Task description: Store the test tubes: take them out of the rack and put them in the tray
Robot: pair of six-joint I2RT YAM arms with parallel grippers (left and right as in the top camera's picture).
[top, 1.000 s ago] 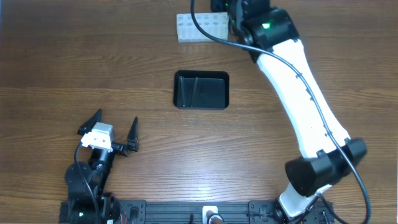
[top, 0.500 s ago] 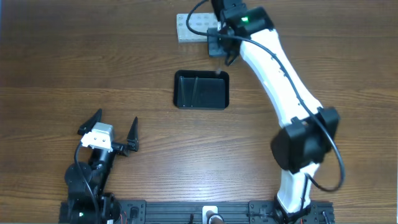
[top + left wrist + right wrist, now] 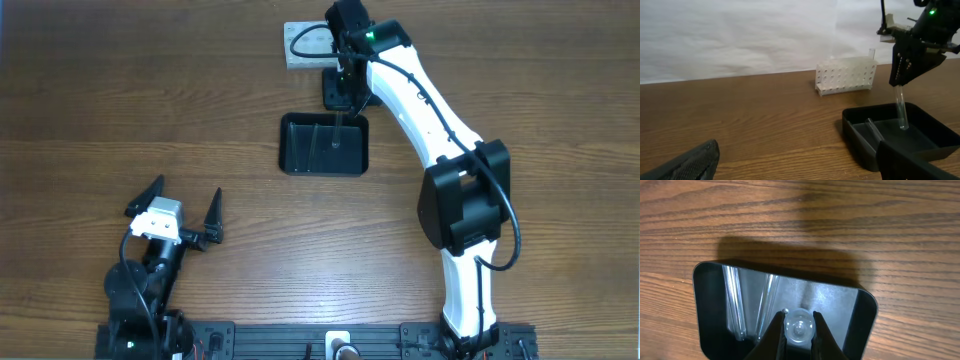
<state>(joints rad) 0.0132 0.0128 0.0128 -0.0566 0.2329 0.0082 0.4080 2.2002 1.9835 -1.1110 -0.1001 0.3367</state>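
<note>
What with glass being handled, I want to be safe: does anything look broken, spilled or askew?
Nothing stands out. The right gripper holds a test tube near upright over the black tray, where two tubes lie side by side. The white rack stands straight on the table with one tube in it. No spill shows.

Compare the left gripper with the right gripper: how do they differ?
The left gripper is open and empty; the right gripper is shut on a nearly upright test tube. The left gripper sits near its base; the right gripper hangs over the black tray. Both are black and two-fingered.
</note>
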